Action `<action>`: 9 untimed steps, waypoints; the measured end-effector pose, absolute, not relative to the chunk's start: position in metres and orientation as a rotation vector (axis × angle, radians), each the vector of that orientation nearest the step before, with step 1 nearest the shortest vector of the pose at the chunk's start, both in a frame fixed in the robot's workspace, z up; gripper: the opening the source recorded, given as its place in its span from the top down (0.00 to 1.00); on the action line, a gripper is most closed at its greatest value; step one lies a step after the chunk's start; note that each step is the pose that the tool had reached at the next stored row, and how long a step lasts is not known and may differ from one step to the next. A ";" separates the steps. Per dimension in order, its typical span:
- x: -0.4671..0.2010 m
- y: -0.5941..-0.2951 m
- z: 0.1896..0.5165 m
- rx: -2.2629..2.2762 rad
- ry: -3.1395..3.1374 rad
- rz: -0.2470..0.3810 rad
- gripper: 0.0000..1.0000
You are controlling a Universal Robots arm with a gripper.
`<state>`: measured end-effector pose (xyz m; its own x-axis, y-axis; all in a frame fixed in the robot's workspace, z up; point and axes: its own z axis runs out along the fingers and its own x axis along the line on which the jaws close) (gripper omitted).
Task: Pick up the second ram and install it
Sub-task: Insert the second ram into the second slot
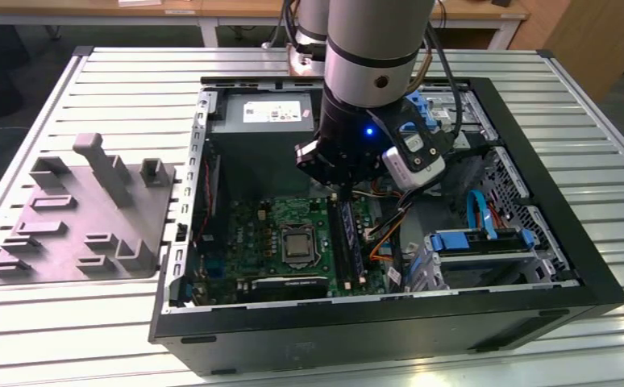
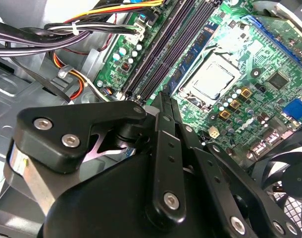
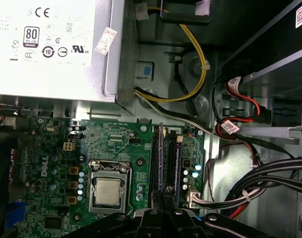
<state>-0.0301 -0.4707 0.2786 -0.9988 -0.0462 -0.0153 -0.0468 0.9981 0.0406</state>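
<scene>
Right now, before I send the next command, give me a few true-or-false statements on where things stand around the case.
1. The gripper is over the memory slots beside the processor. True.
2. The grey fixture tray lies inside the computer case. False: it lies on the slatted table, on the exterior view's left of the case.
3. A cooler covers the processor. False: its bare metal top shows.
4. The power supply with the white label sits inside the case. True.
</scene>
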 end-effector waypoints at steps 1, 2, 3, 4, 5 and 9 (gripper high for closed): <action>-0.030 -0.471 0.279 -0.073 3.126 0.064 0.89; -0.030 -0.471 0.278 -0.073 3.126 0.064 0.89; -0.030 -0.471 0.278 -0.073 3.126 0.064 0.89; -0.030 -0.471 0.278 -0.073 3.126 0.064 0.89; -0.030 -0.471 0.278 -0.073 3.126 0.064 0.89; -0.030 -0.471 0.277 -0.073 3.126 0.064 0.89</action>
<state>-0.0300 -0.4706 0.2772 -0.9988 -0.0462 -0.0155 -0.0468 0.9981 0.0407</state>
